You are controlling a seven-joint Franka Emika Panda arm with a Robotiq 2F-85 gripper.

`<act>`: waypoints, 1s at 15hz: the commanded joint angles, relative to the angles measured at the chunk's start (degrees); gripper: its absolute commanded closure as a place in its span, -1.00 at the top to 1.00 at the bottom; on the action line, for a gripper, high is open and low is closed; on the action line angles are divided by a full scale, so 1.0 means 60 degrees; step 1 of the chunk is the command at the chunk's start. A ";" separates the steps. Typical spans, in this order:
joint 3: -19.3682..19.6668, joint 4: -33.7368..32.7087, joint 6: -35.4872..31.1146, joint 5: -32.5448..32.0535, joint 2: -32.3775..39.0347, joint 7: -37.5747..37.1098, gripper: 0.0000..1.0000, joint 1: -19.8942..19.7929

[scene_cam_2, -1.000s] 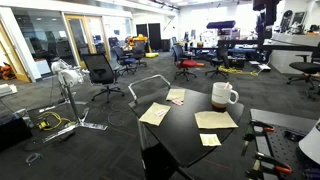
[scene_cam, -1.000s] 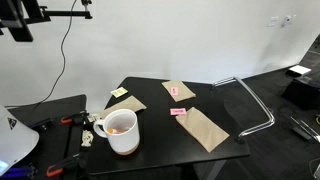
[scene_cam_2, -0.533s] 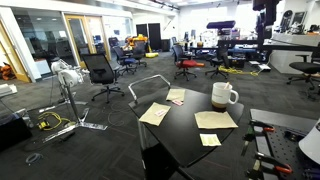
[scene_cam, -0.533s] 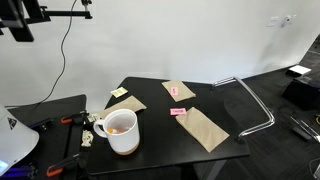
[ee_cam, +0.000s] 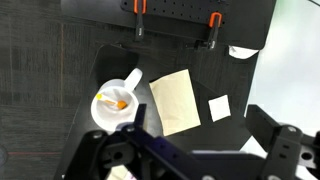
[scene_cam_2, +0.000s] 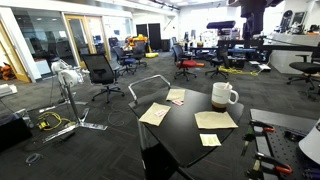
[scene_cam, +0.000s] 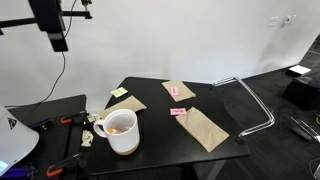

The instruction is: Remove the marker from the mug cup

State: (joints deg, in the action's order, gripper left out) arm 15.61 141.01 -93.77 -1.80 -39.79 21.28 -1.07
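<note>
Marker (scene_cam: 117,128), orange, lies slanted inside the white mug (scene_cam: 124,143), with little or none of it above the rim; the wrist view shows it low against the mug's wall (ee_cam: 118,101).

The black counter (scene_cam: 160,140) carries everything. The arm (scene_cam: 50,22) hangs high above it, well apart from all of it. In the wrist view the fingers (ee_cam: 108,155) are spread wide with nothing between them. Three brown paper sheets lie flat, the biggest (scene_cam: 205,128) towards the counter's near right edge. The mug stands at the near left corner, close to the edge, handle pointing outward. A yellow note (scene_cam: 119,92) sits by the far left edge, and a small pink one (scene_cam: 178,112) lies near the middle.

The likeliest trouble is the mug. It looks light and sits by the edge, so fingers coming down off-centre or too wide could catch the rim or handle and tip it or push it off. The marker sits deep, so a shallow or skewed pinch may let it slip back, or drag the mug up with it.

No brand, label or writing can be read; the notes are too small to tell.
</note>
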 commanded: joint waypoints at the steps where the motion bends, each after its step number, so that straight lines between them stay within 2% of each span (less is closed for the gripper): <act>1: -0.0100 -0.0271 -0.0642 -0.0326 0.1071 0.0806 1.00 0.0109; 5: -0.0307 -0.0321 -0.1456 -0.1077 0.1929 0.1427 1.00 0.0099; 12: -0.0589 -0.0002 -0.3305 -0.2460 0.2769 0.2459 1.00 0.0084; 13: -0.0660 -0.0029 -0.2919 -0.2157 0.2576 0.2073 1.00 -0.0004; 15: -0.0665 -0.0025 -0.2979 -0.2158 0.2695 0.2117 1.00 -0.0017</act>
State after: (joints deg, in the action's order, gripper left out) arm 12.46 140.91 -111.65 -15.11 -23.69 33.69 -0.28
